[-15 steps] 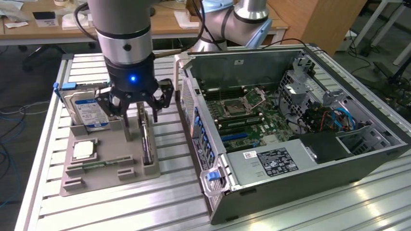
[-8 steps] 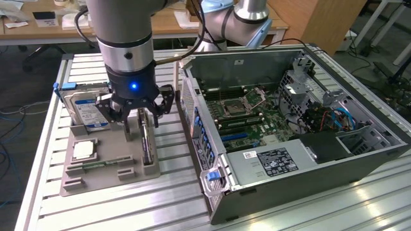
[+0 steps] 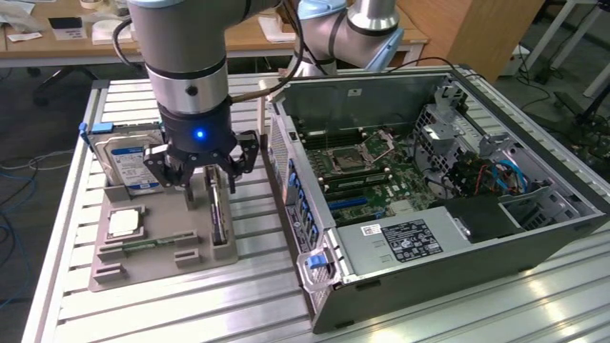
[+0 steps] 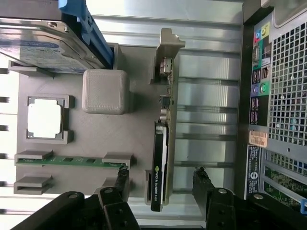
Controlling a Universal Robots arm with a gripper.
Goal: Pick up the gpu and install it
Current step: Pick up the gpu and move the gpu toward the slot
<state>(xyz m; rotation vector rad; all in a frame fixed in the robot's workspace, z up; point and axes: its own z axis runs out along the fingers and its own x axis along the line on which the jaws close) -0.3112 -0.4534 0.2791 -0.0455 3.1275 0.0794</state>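
In the wrist view, the fingers (image 4: pixel 122 181) stand spread and released, with the gpu (image 4: pixel 159 158) on edge in the grey tray (image 4: pixel 141 72) between them, untouched. Its label reads NVIDIA Quadro. The exterior view takes in the open computer case (image 3: pixel 381 93) beyond the gripper (image 3: pixel 210 187).

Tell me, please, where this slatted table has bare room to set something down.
Bare slats lie below the grey tray in the exterior view, and in the narrow strip between tray and computer case. The tray itself is crowded: hard drive, graphics card, and the open jaws flanking the card.
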